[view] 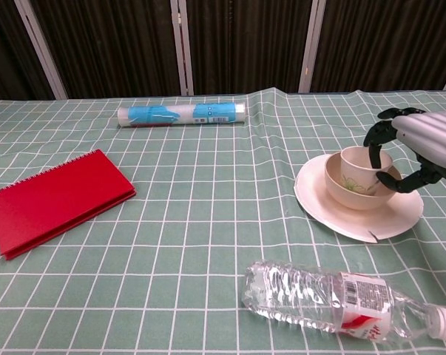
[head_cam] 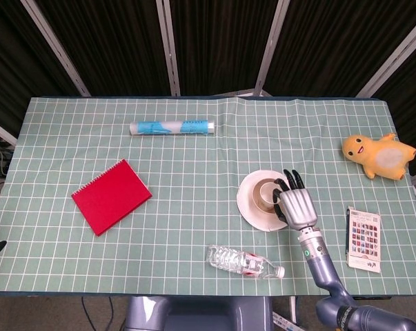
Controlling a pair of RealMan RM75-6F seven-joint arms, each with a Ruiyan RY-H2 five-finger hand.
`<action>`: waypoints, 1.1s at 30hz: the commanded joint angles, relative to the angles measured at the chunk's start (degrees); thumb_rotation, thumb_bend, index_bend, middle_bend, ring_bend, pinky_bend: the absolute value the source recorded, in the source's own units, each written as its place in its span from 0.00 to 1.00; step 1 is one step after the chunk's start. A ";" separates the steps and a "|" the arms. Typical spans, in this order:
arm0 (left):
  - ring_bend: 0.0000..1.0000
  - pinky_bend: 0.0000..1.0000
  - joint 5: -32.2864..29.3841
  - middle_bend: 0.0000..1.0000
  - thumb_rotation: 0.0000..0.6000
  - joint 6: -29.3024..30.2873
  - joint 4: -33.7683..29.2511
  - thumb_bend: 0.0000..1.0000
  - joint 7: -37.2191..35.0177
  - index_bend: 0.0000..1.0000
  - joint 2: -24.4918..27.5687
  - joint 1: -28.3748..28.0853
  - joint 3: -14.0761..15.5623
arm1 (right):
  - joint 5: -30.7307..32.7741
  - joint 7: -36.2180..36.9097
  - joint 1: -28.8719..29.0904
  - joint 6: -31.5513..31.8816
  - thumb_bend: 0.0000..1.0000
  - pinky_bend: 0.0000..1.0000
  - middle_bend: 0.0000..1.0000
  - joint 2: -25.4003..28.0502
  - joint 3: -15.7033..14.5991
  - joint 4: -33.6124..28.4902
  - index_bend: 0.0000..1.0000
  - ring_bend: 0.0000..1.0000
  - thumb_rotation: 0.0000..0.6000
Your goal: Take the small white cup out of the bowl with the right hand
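Centrally on the right half of the table, the small white cup is seen seated upright inside the bowl, which in turn stands on a pale plate. The right hand is positioned at the cup's right side, with its dark fingers curled over the rim and the thumb reaching in low beside the bowl (whether the fingertips actually touch the cup cannot be told from either view). Nothing is seen lifted; the cup remains lodged in the bowl. From the head view the same hand is observed over the plate's right edge, fingers apart and pointed toward the cup. Only a dark fingertip of the left hand is shown, at the head view's left edge.

Other items noted: a clear plastic bottle lying on its side near the front edge, a red notebook well to the left, a blue-and-white roll toward the back, a yellow plush toy at the far right, and a printed card just beside the right forearm.
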 commanded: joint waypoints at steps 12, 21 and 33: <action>0.00 0.00 0.12 0.00 1.00 -0.02 -0.17 0.00 0.53 0.00 -0.16 -0.10 0.03 | -5.69 2.62 -2.65 10.24 0.48 0.00 0.26 8.59 2.24 -8.72 0.66 0.00 1.00; 0.00 0.00 0.75 0.00 1.00 0.69 -0.75 0.00 1.16 0.00 -0.18 0.09 0.14 | 1.32 7.52 -5.42 8.44 0.48 0.00 0.26 13.42 3.58 -4.99 0.66 0.00 1.00; 0.00 0.00 0.48 0.00 1.00 0.78 -1.14 0.00 1.33 0.00 -0.16 0.02 -0.10 | 10.55 14.28 -4.75 -2.39 0.46 0.00 0.26 9.85 3.51 9.36 0.66 0.00 1.00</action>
